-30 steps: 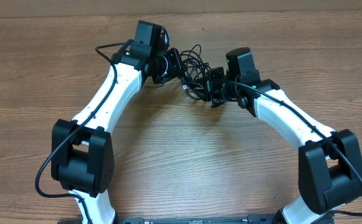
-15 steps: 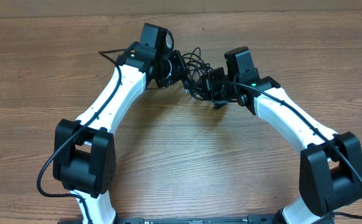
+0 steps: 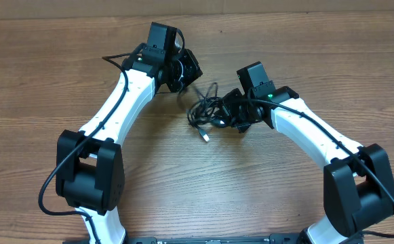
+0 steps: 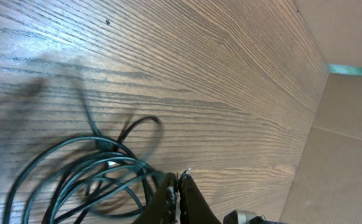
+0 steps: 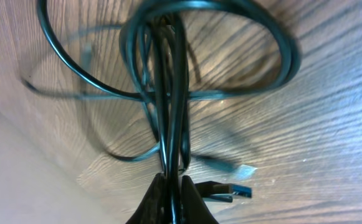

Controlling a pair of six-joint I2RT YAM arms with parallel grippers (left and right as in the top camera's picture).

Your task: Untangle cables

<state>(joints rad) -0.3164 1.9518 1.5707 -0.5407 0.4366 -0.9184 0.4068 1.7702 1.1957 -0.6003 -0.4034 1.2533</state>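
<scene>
Change: cables are now hanging lower and more to the left than before, no longer stretched between the arms; the right claw has come down with them.
Right claw: it is staying closed tight and is pinching several strands of the cables.
Left claw: it is closed, up-left of the cables; one thin strand is running to its tips.
Cables: they are hanging in the air between both claws, one plug pointing out below.
</scene>
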